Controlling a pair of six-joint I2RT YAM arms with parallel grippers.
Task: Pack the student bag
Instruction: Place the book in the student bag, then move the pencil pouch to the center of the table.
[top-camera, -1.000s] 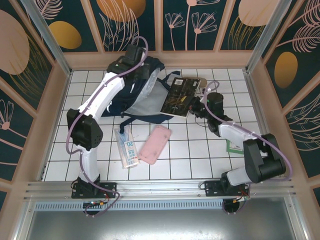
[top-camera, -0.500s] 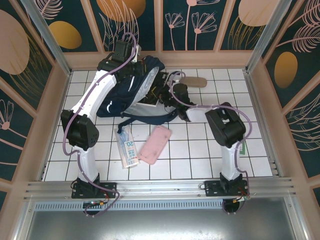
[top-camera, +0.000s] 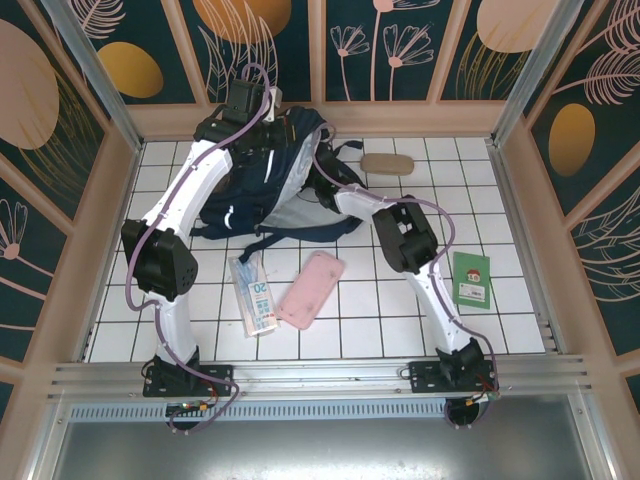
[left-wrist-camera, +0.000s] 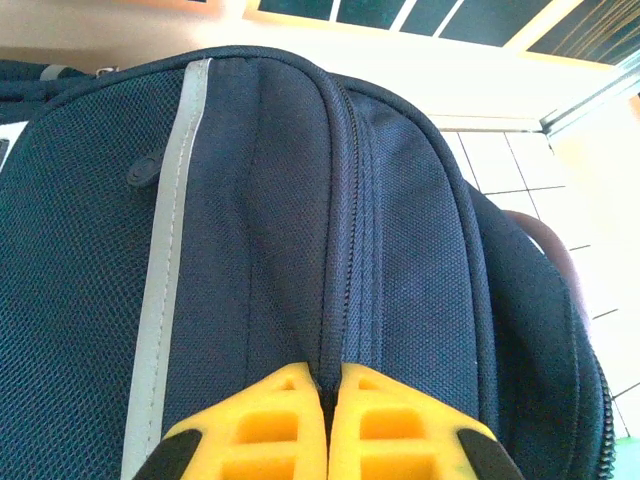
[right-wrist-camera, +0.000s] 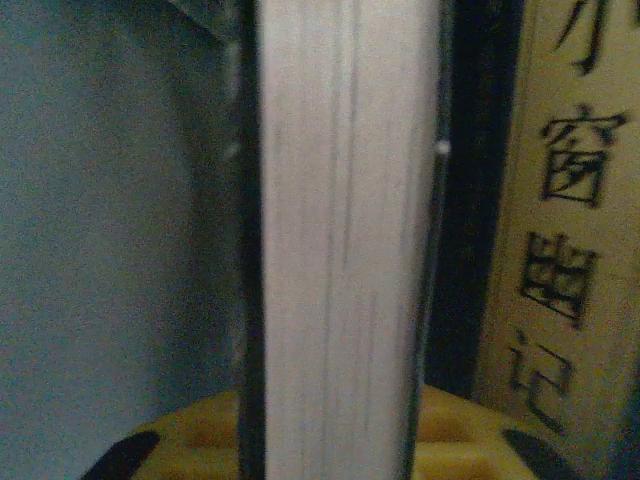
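White-tiled bench (top-camera: 500, 200) inside leaf-patterned walls; at its far middle, student bag (top-camera: 262, 190), mouth gaping rightward; top zip seam pinched between left fingers (left-wrist-camera: 270, 425), pressed together on the fabric; inside the mouth, book (right-wrist-camera: 340, 250) on edge by right fingers (right-wrist-camera: 190, 445), clamped or loosened impossible to tell; looks barely begun; left to pack, lying outside: pink case (top-camera: 310, 288), clear pouch (top-camera: 255, 297), green booklet (top-camera: 471, 278), brown case (top-camera: 387, 163).

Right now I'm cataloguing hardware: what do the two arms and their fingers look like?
Both the left arm and right arm have white links joined by bulky black joints, with a lilac cable looping alongside each. The left fingers and right fingers are yellow moulded plastic with recessed pockets.
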